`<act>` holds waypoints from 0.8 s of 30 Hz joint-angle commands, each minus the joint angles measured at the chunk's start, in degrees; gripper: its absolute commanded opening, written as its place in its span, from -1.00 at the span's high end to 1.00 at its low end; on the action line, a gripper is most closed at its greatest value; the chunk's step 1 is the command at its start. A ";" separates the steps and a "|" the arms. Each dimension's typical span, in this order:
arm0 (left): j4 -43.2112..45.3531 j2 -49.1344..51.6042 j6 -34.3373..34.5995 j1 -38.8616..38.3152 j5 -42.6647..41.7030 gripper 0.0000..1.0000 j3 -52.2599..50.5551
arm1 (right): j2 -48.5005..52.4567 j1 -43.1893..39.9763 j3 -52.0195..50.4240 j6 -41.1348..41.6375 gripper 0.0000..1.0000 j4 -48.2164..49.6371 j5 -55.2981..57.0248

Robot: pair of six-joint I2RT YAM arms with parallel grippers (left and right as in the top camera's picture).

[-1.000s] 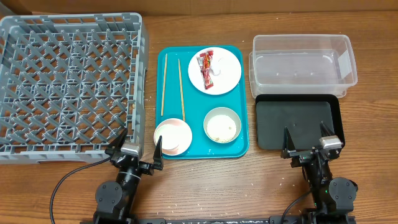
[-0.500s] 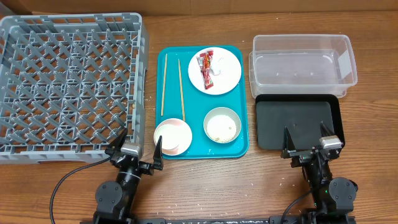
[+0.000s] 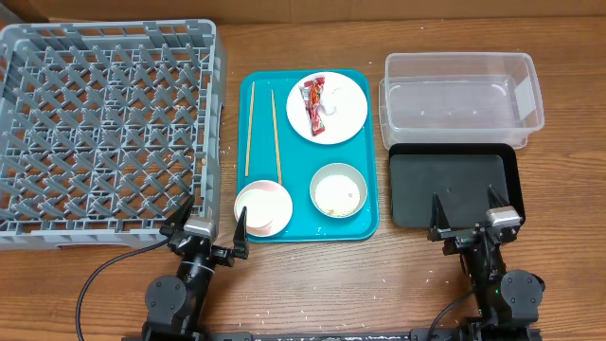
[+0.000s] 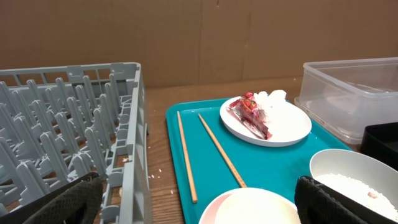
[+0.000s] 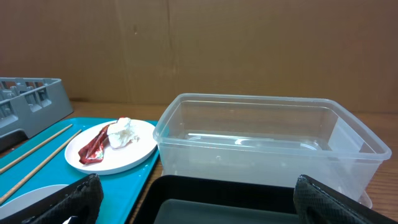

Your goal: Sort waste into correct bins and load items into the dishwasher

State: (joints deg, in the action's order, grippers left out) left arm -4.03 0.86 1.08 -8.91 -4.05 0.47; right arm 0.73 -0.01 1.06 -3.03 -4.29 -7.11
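**Both arms low at the near edge, pincers released**

From overhead the tissue (image 5: 123, 132) barely shows against the pale plate (image 3: 327, 106); the right wrist view shows it touching the red-and-white wrapper (image 3: 312, 99). The left wrist view cuts off both bowls at its bottom edge: the rice bowl (image 3: 338, 189) and the pinkish bowl (image 3: 262, 206). Both sit on the teal tray (image 3: 294, 161) mid-worktop (image 3: 312, 284), beside two chopsticks (image 3: 250, 137).

The grey rack (image 3: 104, 128) fills the far-left corner. The clear tub (image 3: 461, 90) sits at the far right, touching the black tray (image 3: 453, 189).

The left pincer (image 3: 210, 220) and right pincer (image 3: 464, 213) both point away from the near edge, fingers spread wide, grasping nothing.
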 commanded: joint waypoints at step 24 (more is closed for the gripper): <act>0.50 -0.17 -0.74 0.15 0.20 -1.00 -0.20 | -0.55 -0.37 -0.61 0.02 -1.00 1.55 -0.35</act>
State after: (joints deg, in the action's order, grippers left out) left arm -4.05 0.86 1.08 -8.91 -4.08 0.47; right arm 0.73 -0.01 1.06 -3.03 -4.12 -7.09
